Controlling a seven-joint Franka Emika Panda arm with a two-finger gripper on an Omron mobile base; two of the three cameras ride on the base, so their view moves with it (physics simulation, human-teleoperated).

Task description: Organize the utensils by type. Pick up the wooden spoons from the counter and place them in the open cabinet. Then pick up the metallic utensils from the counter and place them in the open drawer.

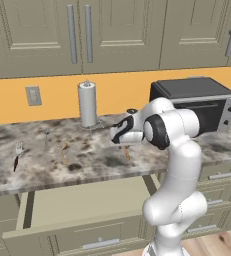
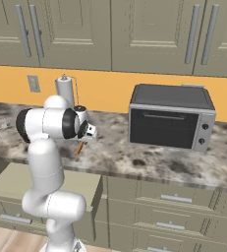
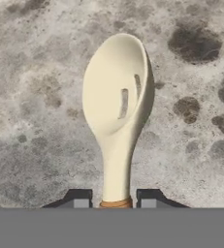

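The tool (image 3: 111,202) hangs low over the desk (image 1: 87,160), in front of the paper towel roll (image 1: 87,104) and slightly toward the toaster oven (image 1: 197,102). In the hand view its two dark fingertips (image 3: 77,198) stand narrow, one on each side of the neck of a wooden spoon (image 3: 117,116), where the pale slotted bowl meets an orange-brown handle; whether they already press on it I cannot tell. The spoon lies on the mottled stone with its bowl pointing away from the tool. On the far side of the roll from the oven, a second, darker wooden spoon (image 1: 64,153) lies on the desk; past it rests a grey metal spoon (image 1: 46,136), and farther still a fork (image 1: 18,155) with silver tines and a dark handle. Below the desk edge, under the roll, the wide drawer (image 1: 82,200) stands pulled out, its beige inside showing.
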